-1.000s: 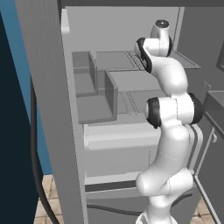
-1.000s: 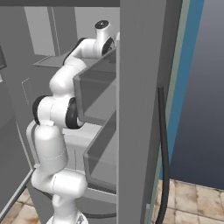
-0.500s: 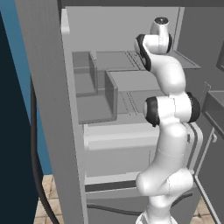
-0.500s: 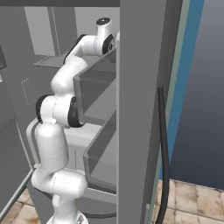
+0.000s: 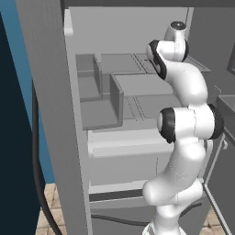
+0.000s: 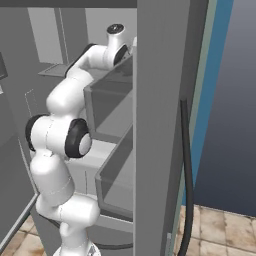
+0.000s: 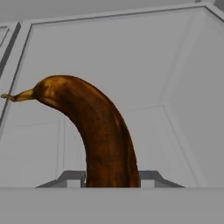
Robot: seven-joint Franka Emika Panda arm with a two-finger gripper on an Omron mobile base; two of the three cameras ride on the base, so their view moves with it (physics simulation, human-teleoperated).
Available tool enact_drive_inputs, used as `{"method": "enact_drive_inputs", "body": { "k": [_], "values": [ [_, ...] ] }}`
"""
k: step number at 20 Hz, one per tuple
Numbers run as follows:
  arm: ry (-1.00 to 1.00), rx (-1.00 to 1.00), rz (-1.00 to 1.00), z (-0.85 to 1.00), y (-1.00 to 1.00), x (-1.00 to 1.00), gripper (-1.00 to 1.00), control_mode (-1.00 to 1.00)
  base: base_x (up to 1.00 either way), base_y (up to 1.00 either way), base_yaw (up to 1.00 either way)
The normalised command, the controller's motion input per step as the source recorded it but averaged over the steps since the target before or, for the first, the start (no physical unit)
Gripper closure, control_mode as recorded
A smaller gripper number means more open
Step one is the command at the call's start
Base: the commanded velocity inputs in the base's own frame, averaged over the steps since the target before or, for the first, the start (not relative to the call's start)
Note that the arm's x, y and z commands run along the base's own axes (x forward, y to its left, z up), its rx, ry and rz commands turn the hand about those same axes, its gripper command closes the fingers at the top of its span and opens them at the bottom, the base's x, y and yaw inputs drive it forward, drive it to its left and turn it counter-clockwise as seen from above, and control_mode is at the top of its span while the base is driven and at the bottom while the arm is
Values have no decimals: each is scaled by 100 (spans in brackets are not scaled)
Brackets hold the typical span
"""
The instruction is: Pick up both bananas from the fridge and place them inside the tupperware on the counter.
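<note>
- The banana [image 7: 103,135] is mostly dark brown with orange-yellow streaks, strongly curved, and its thin yellowish stem tip points to the left of the hand view.
- It rises from the bottom middle of the hand view, right where the end effector [image 7: 111,183] sits, and its lower end is caught between the small grey fingertips [image 7: 70,178].
- The end effector is clenched on the banana.
- Behind the fruit the hand view shows pale grey fridge [image 5: 46,114] shelf panels with faint seams.
- The left base view shows the white arm reaching up into the open fridge to the upper shelf level, beside stepped grey door bins [image 5: 98,103].
- The right base view shows the same reach from the other side, with the fridge's grey side wall in front hiding the gripper.
- A black cable [image 6: 187,165] hangs down outside the fridge over a tiled floor [image 6: 220,230].
- A blue wall [image 6: 225,100] stands behind.
</note>
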Motion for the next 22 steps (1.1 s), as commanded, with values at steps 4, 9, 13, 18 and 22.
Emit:
{"method": "enact_drive_inputs", "body": {
  "k": [4, 9, 13, 18, 22],
  "values": [
    [-5, 3, 0, -11, 0, -95, 100, -100, 0, 0, 0],
    [-2, 5, 0, 0, 5, -99, 100, -100, 0, 0, 0],
    [0, 1, -3, 10, 13, -93, 100, -100, 0, 0, 0],
    [0, 0, -6, 13, 16, -90, 100, -100, 0, 0, 0],
    [0, 0, -7, 8, 18, -84, 100, -100, 0, 0, 0]
  ]
}}
